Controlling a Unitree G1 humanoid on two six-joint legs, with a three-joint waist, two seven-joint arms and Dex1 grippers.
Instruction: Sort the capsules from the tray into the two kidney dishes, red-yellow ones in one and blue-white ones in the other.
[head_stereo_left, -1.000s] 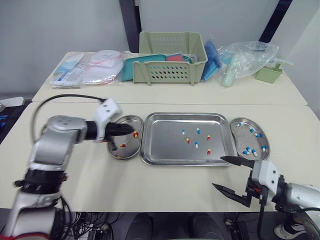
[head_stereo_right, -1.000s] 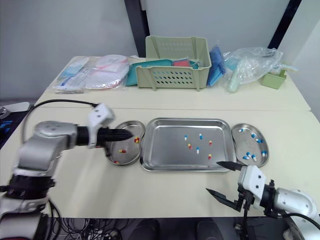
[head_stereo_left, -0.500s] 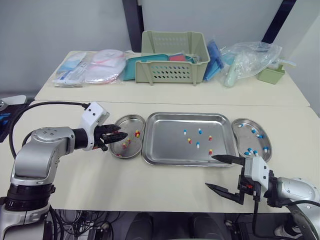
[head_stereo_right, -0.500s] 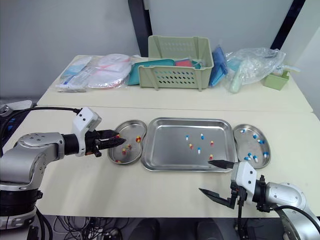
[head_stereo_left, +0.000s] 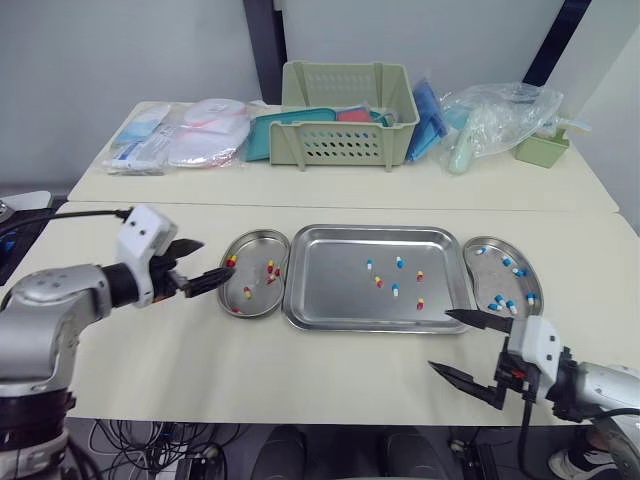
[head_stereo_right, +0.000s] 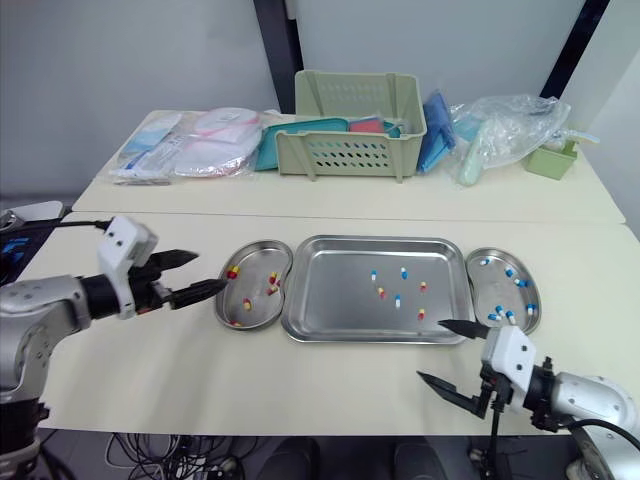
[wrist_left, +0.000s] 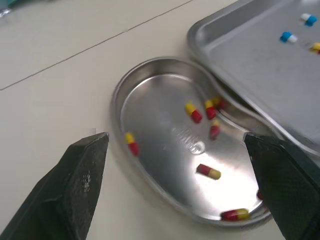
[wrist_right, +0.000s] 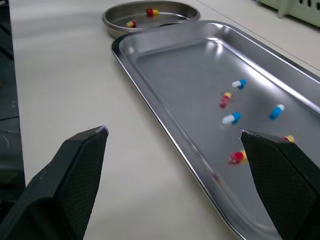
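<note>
Shiny metal tray (head_stereo_left: 330, 305), polished steel kidney dishes (head_stereo_left: 246, 244), matt table (head_stereo_left: 300, 370)

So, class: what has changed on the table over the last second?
The left end effector has drawn back off the left dish toward the robot's left, open. The right end effector stayed open by the near right corner of the tray; its six capsules have not moved.

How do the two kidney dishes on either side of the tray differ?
The left kidney dish holds only red-yellow capsules; the right kidney dish holds only blue-white capsules. The left kidney dish lies on the robot's left of the tray, the right kidney dish on its right. Both are shiny metal, of similar size.
</note>
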